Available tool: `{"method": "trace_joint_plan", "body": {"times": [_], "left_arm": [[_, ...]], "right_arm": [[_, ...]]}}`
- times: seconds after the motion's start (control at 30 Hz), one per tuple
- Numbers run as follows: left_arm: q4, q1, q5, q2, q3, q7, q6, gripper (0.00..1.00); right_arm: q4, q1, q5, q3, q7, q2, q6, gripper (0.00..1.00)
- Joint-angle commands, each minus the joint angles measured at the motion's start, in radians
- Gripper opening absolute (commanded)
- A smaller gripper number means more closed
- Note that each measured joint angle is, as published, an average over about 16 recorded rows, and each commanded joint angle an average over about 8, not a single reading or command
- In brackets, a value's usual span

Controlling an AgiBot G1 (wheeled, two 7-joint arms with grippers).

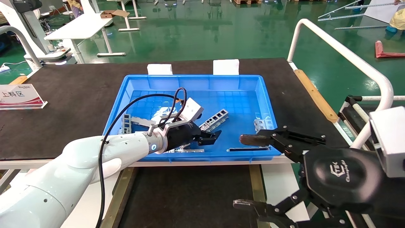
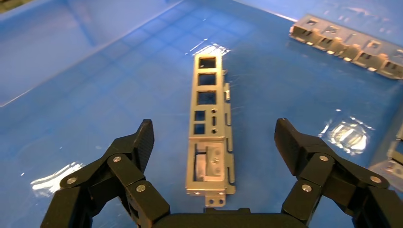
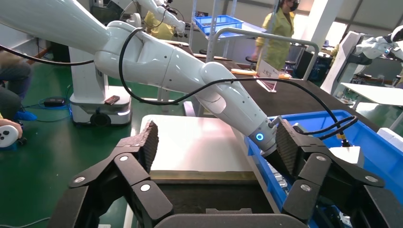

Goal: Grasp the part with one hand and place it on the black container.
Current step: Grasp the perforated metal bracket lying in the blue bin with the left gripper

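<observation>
The part [image 2: 209, 128], a silver-grey ladder-like bracket with a row of rectangular cutouts, lies flat on the floor of the blue bin; it also shows in the head view [image 1: 215, 119]. My left gripper [image 2: 215, 137] is open and hovers just above the part's near end, one finger on each side and not touching it; in the head view it [image 1: 212, 136] is inside the bin. The black container [image 1: 190, 196] lies in front of the bin with brass side rails. My right gripper [image 1: 243, 171] is open and empty above the container's right side.
The blue bin [image 1: 139, 91] holds other brackets at its left [image 1: 129, 122] and right [image 1: 261, 125], plus a flat strip [image 1: 248, 148] by the front wall. Another bracket [image 2: 351, 47] lies farther off. A sign [image 1: 19, 96] stands left; a white rail [image 1: 341, 50] runs right.
</observation>
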Motion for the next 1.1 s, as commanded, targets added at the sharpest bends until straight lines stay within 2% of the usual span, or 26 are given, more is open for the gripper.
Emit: {"method": "trace_joint_plan", "body": {"times": [0.03, 0.57, 1.1], "left_arm": [[-0.002, 0.002, -0.016, 0.0, 0.02, -0.006, -0.019, 0.0], [-0.015, 0.015, -0.149, -0.002, 0.13, 0.018, -0.086, 0.0], [-0.013, -0.007, -0.249, -0.007, 0.204, 0.095, -0.072, 0.0]], "right_arm": [[0.0, 0.0, 0.0, 0.0, 0.0, 0.0, 0.0, 0.0], [0.0, 0.0, 0.001, -0.001, -0.001, 0.0, 0.001, 0.0], [0.0, 0.0, 0.002, -0.002, -0.001, 0.001, 0.001, 0.0]]}}
